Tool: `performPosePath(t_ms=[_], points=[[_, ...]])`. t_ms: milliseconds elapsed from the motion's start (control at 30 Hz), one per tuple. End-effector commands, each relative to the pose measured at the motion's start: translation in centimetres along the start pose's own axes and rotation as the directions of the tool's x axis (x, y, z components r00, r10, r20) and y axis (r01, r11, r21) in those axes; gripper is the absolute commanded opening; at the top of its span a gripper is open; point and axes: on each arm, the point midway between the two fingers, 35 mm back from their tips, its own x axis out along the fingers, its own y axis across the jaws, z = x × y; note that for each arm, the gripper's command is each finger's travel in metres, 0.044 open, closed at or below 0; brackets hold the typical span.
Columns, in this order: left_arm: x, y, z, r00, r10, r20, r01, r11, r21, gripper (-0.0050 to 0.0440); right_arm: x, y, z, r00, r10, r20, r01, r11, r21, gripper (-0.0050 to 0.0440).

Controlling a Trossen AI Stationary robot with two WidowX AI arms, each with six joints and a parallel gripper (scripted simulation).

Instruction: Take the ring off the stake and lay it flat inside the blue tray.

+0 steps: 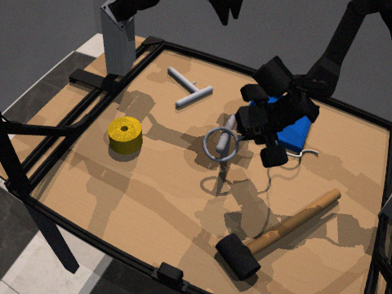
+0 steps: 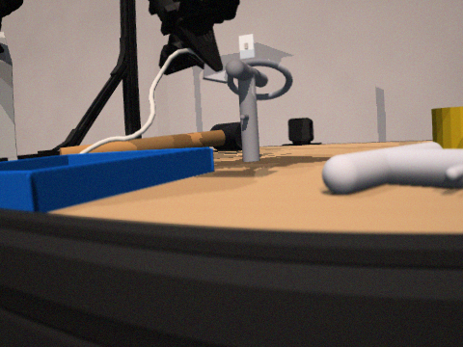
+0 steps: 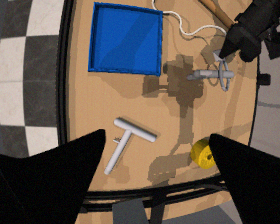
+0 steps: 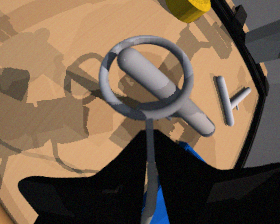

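The grey ring [image 1: 205, 144] [image 2: 290, 80] [image 4: 104, 75] hangs around the front end of the crossbar of the grey stake [image 1: 225, 137] [image 2: 249, 121] [image 3: 205, 74] [image 4: 155, 80]. My right gripper [image 1: 244, 138] [image 2: 221, 69] [image 4: 149, 135] is shut on the thin stem of the ring, just outside its rim. The stake's post stands upright. The blue tray [image 1: 291, 137] [image 2: 125, 179] [image 3: 107, 55] lies flat, open side up, behind the stake. My left gripper [image 1: 229, 20] [image 3: 159, 137] is open and empty, high above the table.
A white cord [image 1: 300, 153] [image 2: 152, 97] trails from near the right gripper down beside the tray. A mallet [image 1: 294, 225] lies in front. A yellow cylinder [image 1: 126, 132] [image 3: 201, 153] and a pale T-shaped piece [image 1: 182, 79] [image 3: 120, 150] lie to the left in the top view.
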Motion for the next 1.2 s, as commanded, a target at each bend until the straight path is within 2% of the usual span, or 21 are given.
performPosePath(t_ms=[0,1167], points=[[0.0,0.0,0.0,1.000,-0.003,-0.001,0.003,1.000,-0.003,0.0400,0.1,0.3,-0.2,1.000,0.008,-0.006,-0.008,1.000,-0.006,0.0000],[0.0,0.0,0.0,1.000,-0.003,-0.001,0.003,1.000,-0.003,0.0400,-1.0,1.5,1.7,1.000,0.008,-0.006,-0.008,1.000,-0.006,0.0000]])
